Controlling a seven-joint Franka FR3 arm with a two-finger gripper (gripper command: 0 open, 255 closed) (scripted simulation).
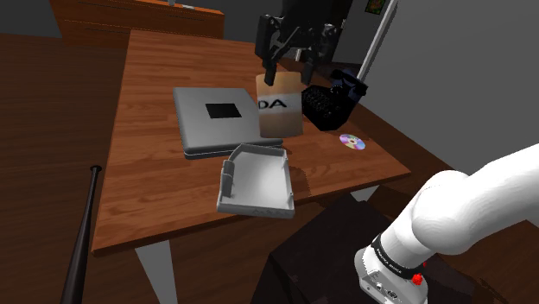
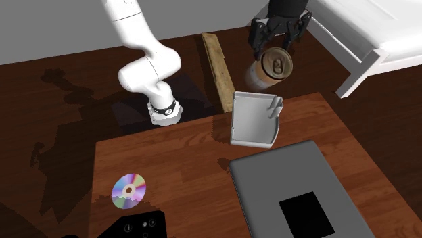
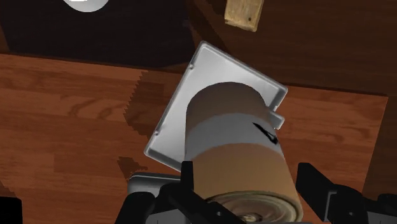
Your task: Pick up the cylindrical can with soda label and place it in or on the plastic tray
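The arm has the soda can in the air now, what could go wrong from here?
The gripper clasps the soda can near its top, well above the table; dropped from there it could bounce or topple. The grey tray has raised walls, so landing on a rim might tip the can. The tray sits at the table's edge, so a rolling can could fall off.

The gripper clasps a brown can with a pale band. Its black fingers press the can's sides, and the can's rimmed end faces the camera. Past the can, a grey tray lies on the wooden counter. Beyond the counter's edge lies a wooden plank.
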